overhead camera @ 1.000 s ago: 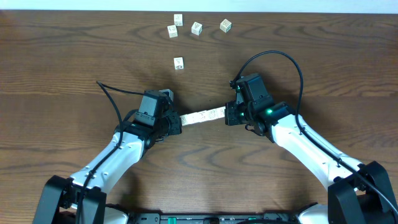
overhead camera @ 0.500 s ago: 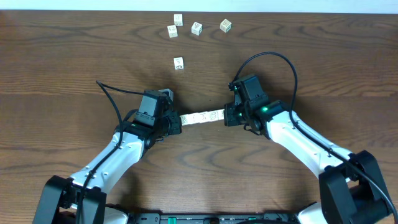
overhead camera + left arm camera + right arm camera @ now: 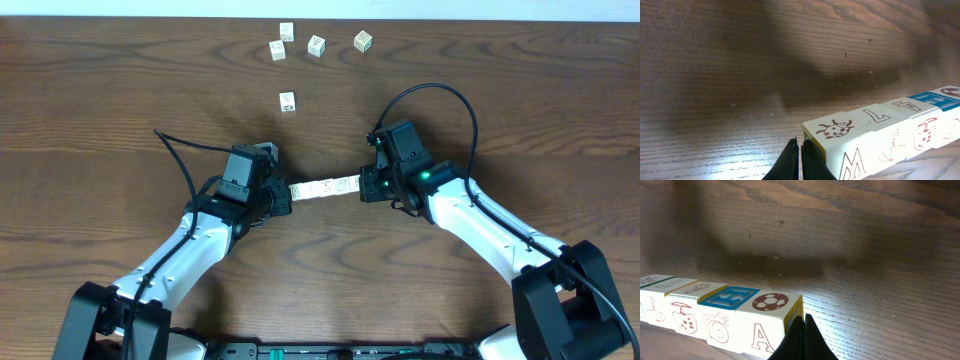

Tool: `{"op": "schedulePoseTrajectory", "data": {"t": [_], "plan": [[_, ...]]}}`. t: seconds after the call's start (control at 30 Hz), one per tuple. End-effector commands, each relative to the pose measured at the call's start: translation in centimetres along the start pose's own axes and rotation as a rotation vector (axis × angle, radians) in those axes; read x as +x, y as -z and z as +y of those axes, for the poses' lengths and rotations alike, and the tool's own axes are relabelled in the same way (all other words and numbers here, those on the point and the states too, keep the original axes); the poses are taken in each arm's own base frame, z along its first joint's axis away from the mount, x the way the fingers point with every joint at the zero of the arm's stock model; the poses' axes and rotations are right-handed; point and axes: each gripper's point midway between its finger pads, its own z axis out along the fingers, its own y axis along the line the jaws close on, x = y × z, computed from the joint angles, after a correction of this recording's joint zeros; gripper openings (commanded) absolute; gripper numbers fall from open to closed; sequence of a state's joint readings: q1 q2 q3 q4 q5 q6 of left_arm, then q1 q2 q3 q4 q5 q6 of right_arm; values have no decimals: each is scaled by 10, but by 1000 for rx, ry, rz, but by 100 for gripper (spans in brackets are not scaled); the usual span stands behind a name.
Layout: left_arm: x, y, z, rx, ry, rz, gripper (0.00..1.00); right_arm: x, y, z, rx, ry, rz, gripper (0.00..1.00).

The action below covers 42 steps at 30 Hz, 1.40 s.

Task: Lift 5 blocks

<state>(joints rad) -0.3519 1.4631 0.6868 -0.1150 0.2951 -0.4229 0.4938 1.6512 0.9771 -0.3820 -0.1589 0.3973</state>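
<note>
The row of five blocks [image 3: 325,186] hangs end to end over the middle of the desk [image 3: 100,120], and its shadow lies apart from it on the wood. The left tool [image 3: 290,193] and right tool [image 3: 362,184] each have their fingers together, with the tips pressed against the row's end faces. Both arms reach in from the near edge, wrists turned toward each other. Five loose cubes [image 3: 316,45] sit near the far edge. Row and arms stand as they did half a second ago.

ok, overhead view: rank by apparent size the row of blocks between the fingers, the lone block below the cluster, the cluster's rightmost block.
1. row of blocks, clearly largest.
2. rightmost block and lone block: they look about alike, so not ranking them.
</note>
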Motion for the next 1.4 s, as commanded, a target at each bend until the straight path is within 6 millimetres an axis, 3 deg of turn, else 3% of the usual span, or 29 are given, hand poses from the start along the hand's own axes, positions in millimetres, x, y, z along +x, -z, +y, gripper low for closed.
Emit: {"op": "schedulePoseTrajectory", "data": {"t": [0.0, 0.8, 1.37], "plan": [[13, 9, -81, 311, -88, 92, 7, 25, 17, 100, -420, 88, 132, 1], [13, -1, -75, 284, -71, 94, 7, 31, 1, 95, -397, 81, 160, 1], [26, -20, -78, 282, -64, 139, 7, 32, 0, 94, -386, 82, 159, 1]]}}
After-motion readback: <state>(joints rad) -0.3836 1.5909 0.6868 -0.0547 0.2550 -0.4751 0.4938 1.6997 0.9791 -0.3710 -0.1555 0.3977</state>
